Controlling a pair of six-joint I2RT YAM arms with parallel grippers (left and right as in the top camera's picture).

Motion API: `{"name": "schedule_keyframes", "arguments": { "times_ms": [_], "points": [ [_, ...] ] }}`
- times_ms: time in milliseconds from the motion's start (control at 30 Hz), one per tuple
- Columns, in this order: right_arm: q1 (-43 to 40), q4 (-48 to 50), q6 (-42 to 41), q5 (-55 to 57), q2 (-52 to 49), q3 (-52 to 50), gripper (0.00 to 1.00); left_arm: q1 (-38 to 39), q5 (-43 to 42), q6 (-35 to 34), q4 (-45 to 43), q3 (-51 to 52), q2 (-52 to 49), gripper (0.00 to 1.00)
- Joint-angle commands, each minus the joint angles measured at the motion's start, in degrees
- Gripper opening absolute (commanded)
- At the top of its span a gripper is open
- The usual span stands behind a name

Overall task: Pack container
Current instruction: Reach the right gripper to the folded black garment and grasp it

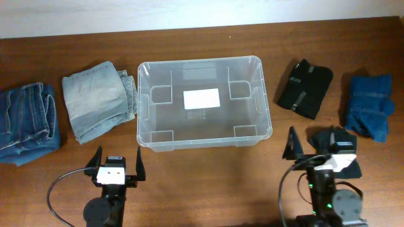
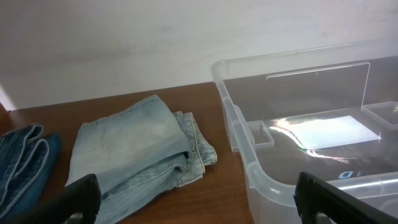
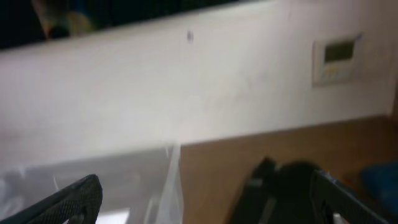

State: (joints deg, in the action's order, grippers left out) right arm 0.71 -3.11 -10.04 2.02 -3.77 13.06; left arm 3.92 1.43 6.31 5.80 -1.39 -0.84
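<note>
Packing isn't underway yet: the container (image 1: pixel 201 60) is sitting empty, with the left end effector (image 1: pixel 118 151) and right end effector (image 1: pixel 314 140) hanging spread wide in front of it (holding nothing). Next is probably reaching for the light jeans (image 1: pixel 98 101) left of it.

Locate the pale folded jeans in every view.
Overhead: left of centre, the pale jeans lie just left of the container.
Left wrist: lower middle-left, left of the container's near corner.
Right wrist: not in it.
Shared landmark: the clear container, visible in all three views.
</note>
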Motion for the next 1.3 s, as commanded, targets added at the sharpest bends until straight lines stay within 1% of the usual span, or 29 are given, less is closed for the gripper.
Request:
{"name": "schedule_keyframes", "arguments": {
  "times_ms": [0, 67, 200, 300, 433, 500, 633, 733, 800, 1000, 1100, 1267],
  "points": [
    [-0.42, -2.38, -1.66, 5.03, -4.7, 7.78, 0.98, -0.33, -0.61, 0.7, -0.2, 0.39, 0.5, 1.0],
    [-0.42, -4.87, -1.68, 6.05, -9.25, 12.48, 0.99, -0.33, -0.61, 0.7, -0.2, 0.39, 0.5, 1.0],
    [-0.63, -9.6, -1.68, 6.84, -21.42, 23.08, 0.99, -0.33, -0.61, 0.7, -0.17, 0.37, 0.5, 1.0],
    [-1.92, -15.56, -5.57, 5.46, -31.89, 32.79, 0.99, -0.33, -0.61, 0.7, -0.2, 0.39, 0.5, 1.0],
    [-5.68, -23.76, -5.46, -0.22, -46.1, 46.86, 0.99, -0.33, -0.61, 0.7, -0.2, 0.39, 0.5, 1.0],
    [-8.83, -28.04, -5.46, -3.65, -52.7, 53.77, 0.99, -0.33, -0.61, 0.7, -0.2, 0.39, 0.5, 1.0],
    [-17.16, -37.42, -5.46, -14.67, -64.35, 65.61, 0.99, -0.33, -0.63, 0.7, -0.2, 0.39, 0.5, 1.0],
    [-24.33, -42.99, -5.49, -23.41, -72.41, 72.63, 0.99, -0.33, -0.61, 0.7, -0.2, 0.39, 0.5, 1.0],
    [-28.02, -43.71, -5.49, -25.4, -76.41, 75.1, 0.98, -0.33, -0.61, 0.7, -0.2, 0.39, 0.5, 1.0],
    [-35.01, -43.78, -5.46, -25.42, -84.89, 75.36, 0.98, -0.33, -0.61, 0.7, -0.2, 0.39, 0.5, 1.0],
    [-36.15, -45.77, -5.2, -26.34, -88.32, 75.36, 0.98, -0.35, -0.61, 0.7, -0.17, 0.39, 0.5, 1.0],
    [-35.06, -44.17, 2.32, -26.91, -93.9, 75.34, 0.98, -0.33, -0.63, 0.7, -0.17, 0.39, 0.5, 1.0]
  ]
}}
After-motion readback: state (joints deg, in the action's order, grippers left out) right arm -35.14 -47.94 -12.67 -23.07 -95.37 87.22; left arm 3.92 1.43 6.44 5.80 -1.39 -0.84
